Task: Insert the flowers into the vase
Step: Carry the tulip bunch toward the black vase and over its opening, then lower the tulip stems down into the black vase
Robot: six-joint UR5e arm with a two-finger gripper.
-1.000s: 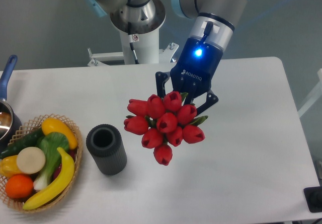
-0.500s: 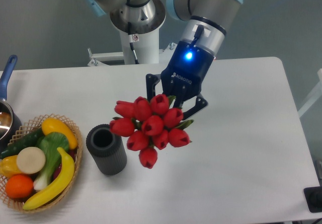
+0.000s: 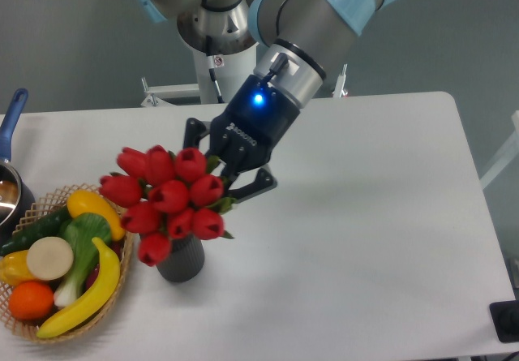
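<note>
- Since the earlier frames, arm and bunch have swung left across the bench (image 3: pixel 381 215): the flowers (image 3: pixel 166 195), which a second ago hung over bare bench right of the vase (image 3: pixel 182 260), now sit directly in front of it and cover its mouth.
- Dark blue, with a lit blue lamp on its body, the hand (image 3: pixel 225 176) is tilted down and to the left, its black fingers (image 3: pixel 258 184) closed around the green stems just behind the buds, so it is holding the bunch.
- Red buds fan out to the left of the fingers in a tight cluster; green leaf tips show at the cluster's right edge.
- Only the lower part of the ribbed dark grey vase shows, standing upright on the bench beneath the lowest bud.
- Whether any stem has entered the mouth cannot be told, as the buds hide it.
- Left of the vase, and just beside it, a wicker basket (image 3: pixel 120 215) holds a banana, an orange, a yellow pepper and green toy vegetables; the leftmost buds overlap its rim in this view.
- At the far left edge a metal pot (image 3: pixel 10 195) with a blue handle stands, partly cut off.
- Behind the hand, the arm's base (image 3: pixel 219 28) rises at the back edge of the bench.
</note>
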